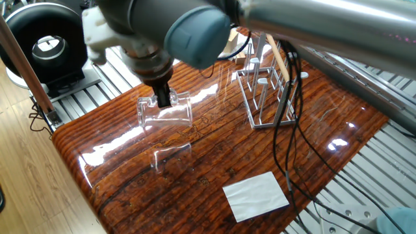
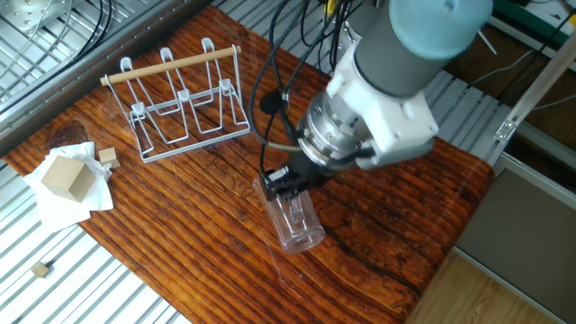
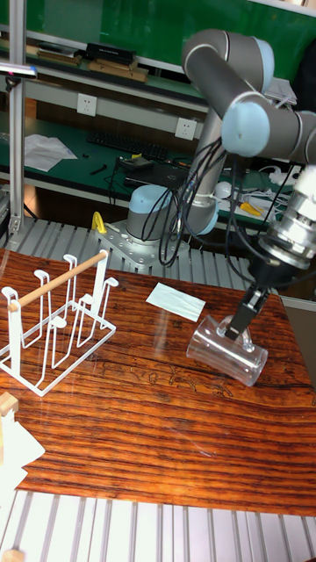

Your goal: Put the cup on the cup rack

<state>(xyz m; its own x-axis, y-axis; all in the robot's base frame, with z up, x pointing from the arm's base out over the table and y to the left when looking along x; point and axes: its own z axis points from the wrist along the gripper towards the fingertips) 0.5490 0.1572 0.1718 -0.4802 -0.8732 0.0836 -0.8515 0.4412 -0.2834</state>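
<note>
Near the table's front edge, the gripper [image 3: 239, 323] is clamping the cup [image 3: 226, 350] sideways, long axis horizontal, well above the wood; the cup rack [image 3: 57, 320] is standing well apart.

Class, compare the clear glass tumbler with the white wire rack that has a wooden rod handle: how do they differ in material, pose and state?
The clear glass tumbler is see-through glass; the white wire rack is open metal wire topped by a wooden rod. The tumbler is tipped on its side; the rack stands upright. The gripper clamps the tumbler; nothing touches the rack, whose pegs are bare. Both are above the same wooden table.
</note>
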